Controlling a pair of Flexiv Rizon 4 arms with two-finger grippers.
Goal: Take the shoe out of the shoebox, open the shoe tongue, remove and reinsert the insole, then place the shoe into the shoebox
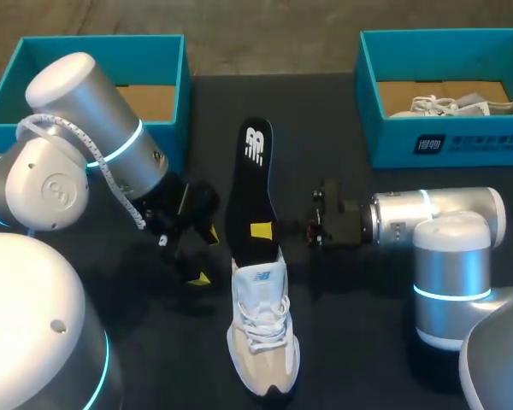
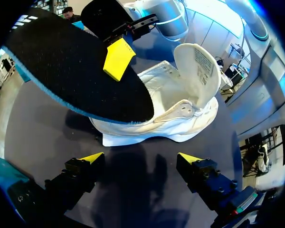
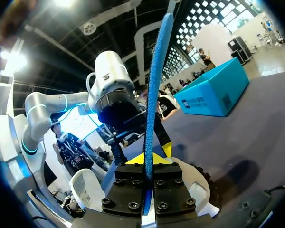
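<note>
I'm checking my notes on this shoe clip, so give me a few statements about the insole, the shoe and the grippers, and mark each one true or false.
1. The right gripper is shut on the insole. True.
2. The left gripper grips the white shoe. False: it is open and holds nothing, with the shoe ahead of its fingers.
3. The insole lies flat inside the white shoe. False: most of it is outside, and only one end is at the shoe's opening.
4. The right-hand shoebox has a second shoe in it. True.
</note>
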